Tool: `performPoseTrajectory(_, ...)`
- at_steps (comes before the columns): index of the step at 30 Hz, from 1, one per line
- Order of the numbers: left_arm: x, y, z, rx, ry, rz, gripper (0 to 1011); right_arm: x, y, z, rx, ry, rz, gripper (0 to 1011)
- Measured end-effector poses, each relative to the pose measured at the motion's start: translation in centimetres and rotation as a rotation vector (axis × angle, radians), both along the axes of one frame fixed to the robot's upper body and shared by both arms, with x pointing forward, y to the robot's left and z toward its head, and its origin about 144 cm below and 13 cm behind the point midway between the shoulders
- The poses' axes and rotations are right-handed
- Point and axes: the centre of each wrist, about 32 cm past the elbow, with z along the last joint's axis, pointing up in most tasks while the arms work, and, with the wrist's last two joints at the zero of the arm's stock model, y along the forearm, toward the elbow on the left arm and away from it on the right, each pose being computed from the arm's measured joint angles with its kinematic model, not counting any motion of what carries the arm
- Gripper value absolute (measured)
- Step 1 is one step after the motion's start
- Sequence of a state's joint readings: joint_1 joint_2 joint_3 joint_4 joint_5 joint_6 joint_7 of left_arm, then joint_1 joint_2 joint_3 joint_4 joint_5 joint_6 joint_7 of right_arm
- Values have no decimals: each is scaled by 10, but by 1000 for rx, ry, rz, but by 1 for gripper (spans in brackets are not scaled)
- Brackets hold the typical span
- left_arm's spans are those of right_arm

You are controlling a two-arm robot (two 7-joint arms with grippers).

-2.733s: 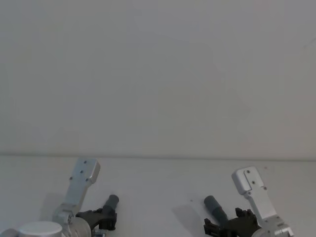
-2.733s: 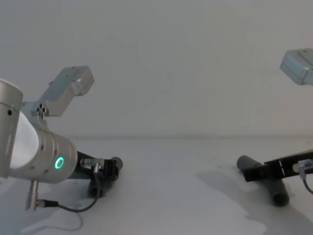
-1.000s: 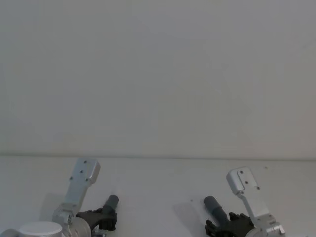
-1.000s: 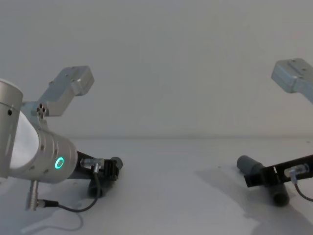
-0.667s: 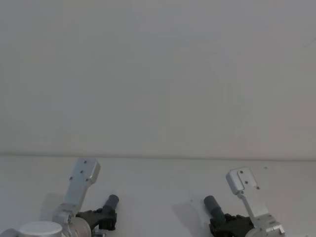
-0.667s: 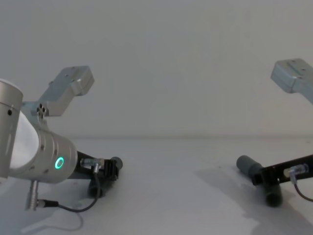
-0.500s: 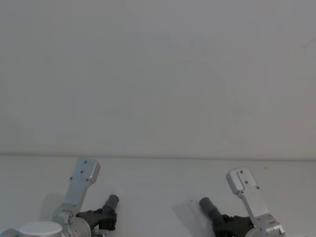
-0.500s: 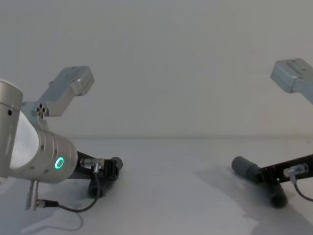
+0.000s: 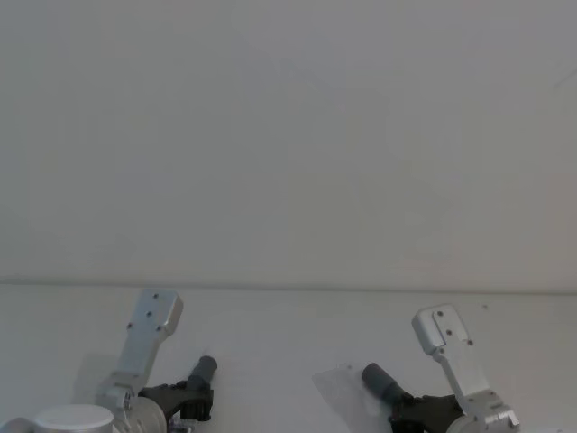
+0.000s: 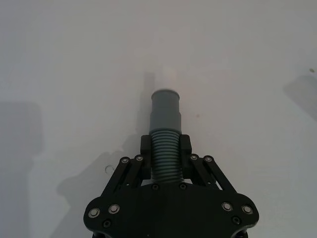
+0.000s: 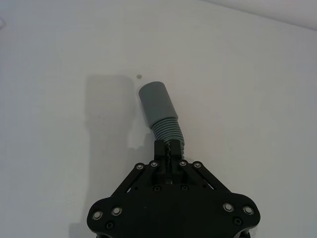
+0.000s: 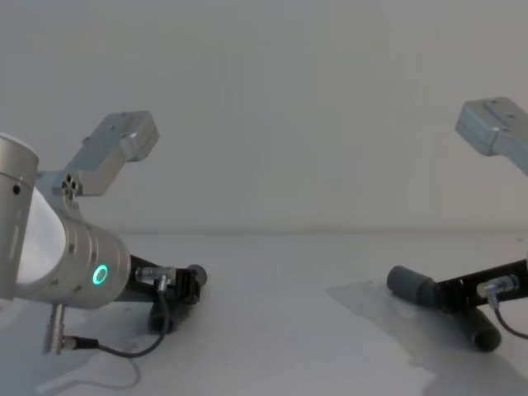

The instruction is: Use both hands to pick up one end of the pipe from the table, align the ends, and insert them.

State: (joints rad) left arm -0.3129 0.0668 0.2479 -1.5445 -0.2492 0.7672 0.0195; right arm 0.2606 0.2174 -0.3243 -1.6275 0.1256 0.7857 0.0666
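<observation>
Gap between ends: the white stub on the left pipe piece and the hollow cuff mouth on the right pipe piece sit well apart along the near edge of the desk.

Left tool grips its piece at the ribbed middle, by the near left corner. Right tool grips likewise, by the near right corner.

Both long axes point toward the far edge and lean inward. They converge without lining up, so you must turn each end to face the other.

Against 2.7 s ago, the right cuff has swung lower and further inward. The left piece is unchanged.
</observation>
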Motion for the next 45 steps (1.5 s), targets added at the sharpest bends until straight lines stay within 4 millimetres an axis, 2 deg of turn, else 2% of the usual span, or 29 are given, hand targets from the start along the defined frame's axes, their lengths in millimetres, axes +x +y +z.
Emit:
performPoseTrajectory(15,1,4,5,23,-23,-56,294,0,0,0,0,1,0,34)
performPoseTrajectory(33,-5,8,43,155,-219,-197,294,-2,-8,-2,27,-67,65,34)
performPoseTrajectory(45,-11,15,65,195,-340,-295,294,-4,-31,-2,143,-154,207,25)
